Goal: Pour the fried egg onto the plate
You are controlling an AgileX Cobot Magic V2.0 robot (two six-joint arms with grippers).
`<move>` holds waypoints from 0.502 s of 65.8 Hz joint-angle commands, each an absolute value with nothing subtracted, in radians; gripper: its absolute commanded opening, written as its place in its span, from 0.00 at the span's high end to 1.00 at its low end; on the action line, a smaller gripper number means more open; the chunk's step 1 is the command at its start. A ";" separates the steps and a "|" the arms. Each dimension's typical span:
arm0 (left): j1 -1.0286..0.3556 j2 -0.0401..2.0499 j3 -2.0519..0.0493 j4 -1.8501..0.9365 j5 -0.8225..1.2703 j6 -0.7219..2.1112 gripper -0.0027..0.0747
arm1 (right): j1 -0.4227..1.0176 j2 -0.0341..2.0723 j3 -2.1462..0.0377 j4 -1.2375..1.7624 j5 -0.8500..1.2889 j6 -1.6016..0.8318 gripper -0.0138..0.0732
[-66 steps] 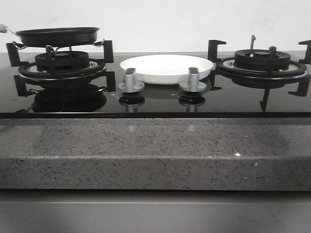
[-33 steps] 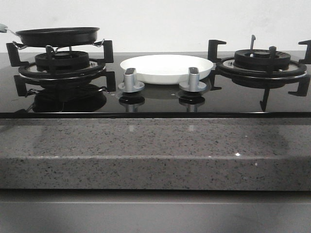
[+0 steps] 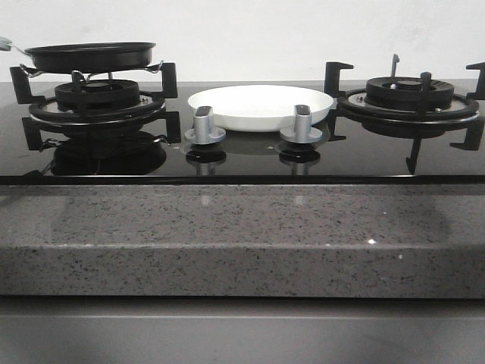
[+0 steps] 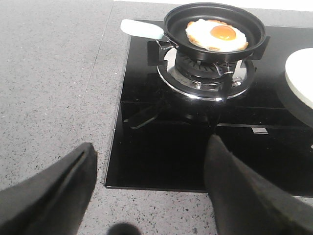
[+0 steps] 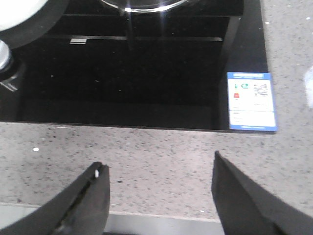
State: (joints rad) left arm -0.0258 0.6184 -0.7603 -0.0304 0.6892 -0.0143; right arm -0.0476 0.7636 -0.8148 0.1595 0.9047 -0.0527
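We show the flat fried egg (image 4: 216,35), white with browned edges and an orange yolk, lying in the round black frying pan (image 4: 215,24) on the left burner of the glossy black glass stove surface (image 4: 195,147). The shallow white plate (image 3: 260,107) sits empty between the two burners, just behind the two silver knobs (image 3: 204,126).

The left hand (image 4: 151,191) is released, fingers spread and holding nothing, over the grey speckled counter (image 4: 54,73), well apart from the pan's pale handle (image 4: 142,29). The right hand (image 5: 156,196) is likewise released and empty.

We judge the risks to be a loose grip on the slim handle, letting the pan roll, or a tilt begun short of the plate, dropping the egg onto the glass.

Only the left wrist view reveals the egg; the front view sees just the pan's rim, and neither hand. Only the right wrist view shows the blue-edged label (image 5: 252,102).
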 commanded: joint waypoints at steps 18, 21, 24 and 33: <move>-0.023 0.626 -0.787 -0.040 0.621 -0.016 0.35 | 0.078 0.997 -1.024 0.413 0.914 -0.262 0.28; -0.023 0.626 -0.787 -0.040 0.621 -0.016 0.35 | 0.094 1.037 -1.063 0.418 0.922 -0.262 0.28; -0.023 0.626 -0.787 -0.040 0.621 -0.016 0.35 | 0.112 1.086 -1.103 0.423 0.932 -0.262 0.28; -0.023 0.626 -0.787 -0.040 0.621 -0.016 0.35 | 0.142 1.228 -1.225 0.440 0.947 -0.262 0.28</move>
